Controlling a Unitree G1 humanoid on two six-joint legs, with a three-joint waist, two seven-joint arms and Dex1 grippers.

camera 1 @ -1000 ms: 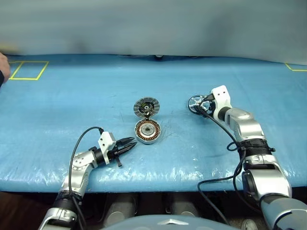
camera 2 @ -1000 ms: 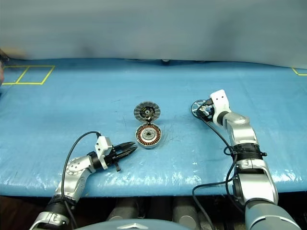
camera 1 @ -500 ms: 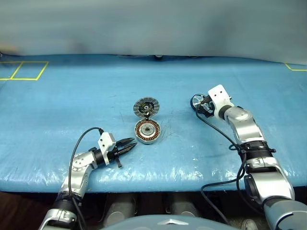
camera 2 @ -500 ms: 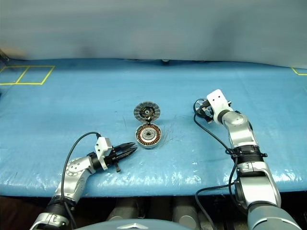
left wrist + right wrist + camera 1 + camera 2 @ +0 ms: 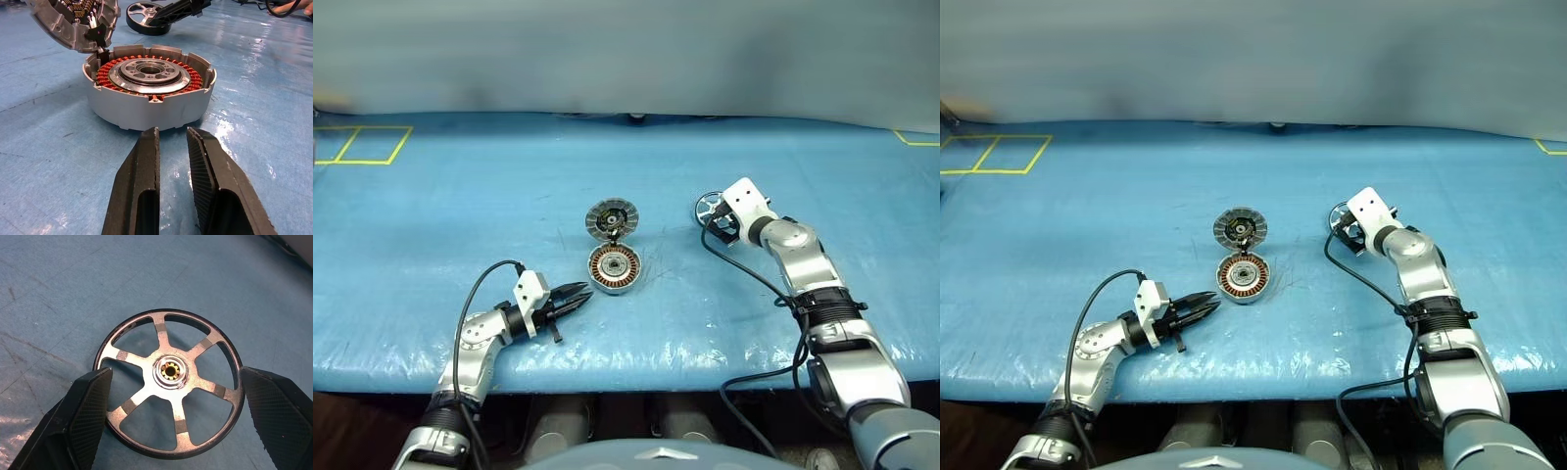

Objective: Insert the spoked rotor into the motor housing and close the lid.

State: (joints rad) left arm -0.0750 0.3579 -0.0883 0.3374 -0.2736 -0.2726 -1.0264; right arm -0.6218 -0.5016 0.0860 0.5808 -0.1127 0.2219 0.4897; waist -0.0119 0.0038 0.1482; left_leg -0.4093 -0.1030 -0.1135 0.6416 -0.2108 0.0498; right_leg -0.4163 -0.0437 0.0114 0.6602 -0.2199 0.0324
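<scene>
Your right claw [image 5: 171, 431] is wide open, one finger on each side of the rotor [image 5: 168, 382], gripping it by the rim. That rotor is held tilted, apart from the housing [image 5: 614, 268], whose lid [image 5: 610, 218] stands open. Squeeze crooked and the thin ring may slip or flip away. Your left claw [image 5: 171, 142] is almost clenched, empty, just beside the housing; bump it and the housing slides.
</scene>
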